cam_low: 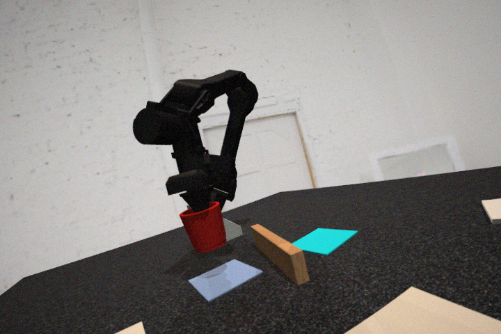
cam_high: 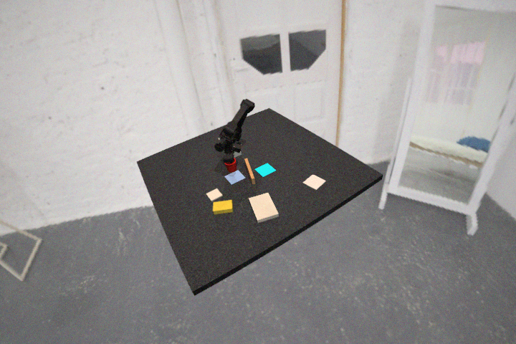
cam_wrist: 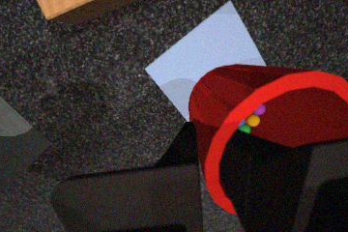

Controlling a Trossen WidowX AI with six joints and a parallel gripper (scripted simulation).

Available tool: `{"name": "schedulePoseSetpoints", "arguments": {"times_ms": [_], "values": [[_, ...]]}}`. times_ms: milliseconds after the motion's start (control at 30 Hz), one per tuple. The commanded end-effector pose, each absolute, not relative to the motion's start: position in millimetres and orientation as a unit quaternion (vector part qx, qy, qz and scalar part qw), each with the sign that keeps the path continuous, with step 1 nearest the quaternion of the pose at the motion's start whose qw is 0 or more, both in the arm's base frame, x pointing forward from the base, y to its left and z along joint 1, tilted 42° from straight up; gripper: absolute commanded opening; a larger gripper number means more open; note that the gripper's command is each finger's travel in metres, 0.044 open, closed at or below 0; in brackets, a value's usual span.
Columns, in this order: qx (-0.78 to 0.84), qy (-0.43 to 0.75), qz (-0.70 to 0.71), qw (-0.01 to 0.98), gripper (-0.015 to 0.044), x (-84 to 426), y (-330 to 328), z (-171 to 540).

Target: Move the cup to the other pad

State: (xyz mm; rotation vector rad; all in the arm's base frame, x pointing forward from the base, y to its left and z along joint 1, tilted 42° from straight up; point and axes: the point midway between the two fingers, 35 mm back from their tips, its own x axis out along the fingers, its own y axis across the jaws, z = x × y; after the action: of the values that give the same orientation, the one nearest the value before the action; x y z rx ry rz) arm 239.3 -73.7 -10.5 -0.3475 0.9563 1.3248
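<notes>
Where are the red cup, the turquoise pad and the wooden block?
red cup [cam_low: 204,230], exterior view, on its side wall.
turquoise pad [cam_low: 324,240], exterior view, on its middle.
wooden block [cam_low: 276,250], exterior view, on its long side face.

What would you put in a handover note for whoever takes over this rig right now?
Gripper: shut on the red cup, pinching its rim.
Cup: lifted off the pale blue pad, slightly tilted; marbles inside, none seen spilled.
Done: grasp and lift.
Left: carry it over the wooden block to the cyan pad, keep it level, set it down, let go.
</notes>
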Motion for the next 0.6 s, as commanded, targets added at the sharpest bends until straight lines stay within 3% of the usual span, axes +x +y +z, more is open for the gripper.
{"name": "schedulePoseSetpoints", "arguments": {"times_ms": [0, 567], "values": [[-0.161, 0.423, 0.587, 0.671, 0.0000, 239.6, -81.5, -1.1], [-0.156, 0.424, 0.587, 0.672, 0.0000, 237.1, -79.7, -2.1]]}}
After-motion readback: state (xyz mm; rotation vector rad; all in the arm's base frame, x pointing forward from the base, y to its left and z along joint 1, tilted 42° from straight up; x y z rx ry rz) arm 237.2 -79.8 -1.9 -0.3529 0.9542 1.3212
